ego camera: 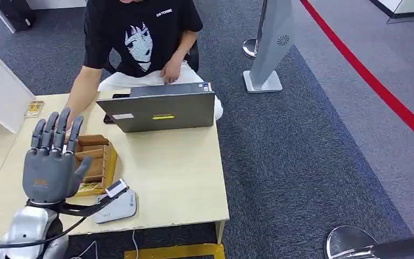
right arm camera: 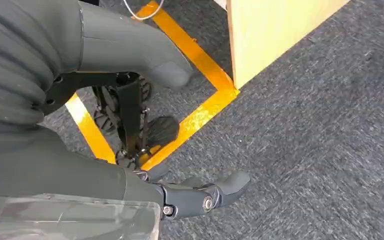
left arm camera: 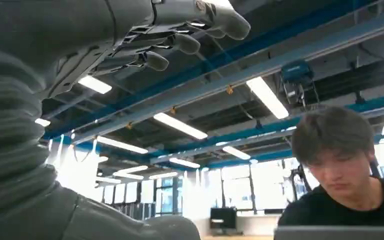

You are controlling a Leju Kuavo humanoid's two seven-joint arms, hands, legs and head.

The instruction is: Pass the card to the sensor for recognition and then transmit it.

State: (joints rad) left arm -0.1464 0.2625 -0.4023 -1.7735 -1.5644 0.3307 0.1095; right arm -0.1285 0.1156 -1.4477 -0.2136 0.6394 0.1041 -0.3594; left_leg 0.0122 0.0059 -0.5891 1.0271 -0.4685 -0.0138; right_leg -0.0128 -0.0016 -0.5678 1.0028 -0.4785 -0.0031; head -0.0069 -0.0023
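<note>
Head view: no card on the sensor (ego camera: 114, 207), left hand (ego camera: 51, 162) raised above the desk (ego camera: 178, 172).

The white reader lay flat with no card on it, near the desk's front edge and just beside a wooden organiser (ego camera: 98, 162); it looked thin, light, stiff and smooth, likely to slip under a flat press, so a pinch across its overhanging short edge seemed the surest hold. The left hand stood upright with fingers spread and straight, holding nothing. The right hand (right arm camera: 195, 192) hung beside the desk over grey carpet, fingers nearly straight and empty. A person sat behind a grey laptop (ego camera: 161, 110) at the far side.
</note>
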